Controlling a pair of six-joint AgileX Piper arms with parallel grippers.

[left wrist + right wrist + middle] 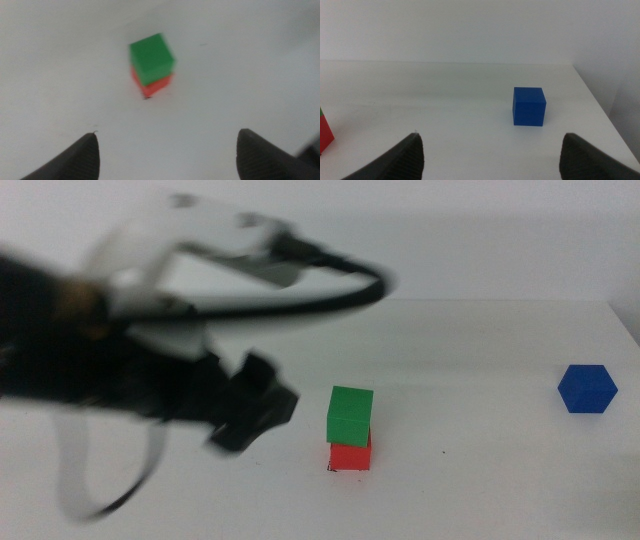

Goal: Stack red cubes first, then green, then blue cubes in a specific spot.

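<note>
The left gripper (165, 150) is hanging wide open and empty just beside the matte green cube (350, 415), which is sitting slightly askew atop the matte red cube (351, 456).

Middle view overlooks the table (480, 340), left wrist view looks down on it, right one across it (sharing the red cube (324, 132)).

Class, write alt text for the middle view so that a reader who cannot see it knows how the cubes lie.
A green cube sits on a red cube at mid-table, turned slightly askew. The blurred left gripper, empty, is just to their left in the picture. A blue cube stands alone far to the right.
</note>
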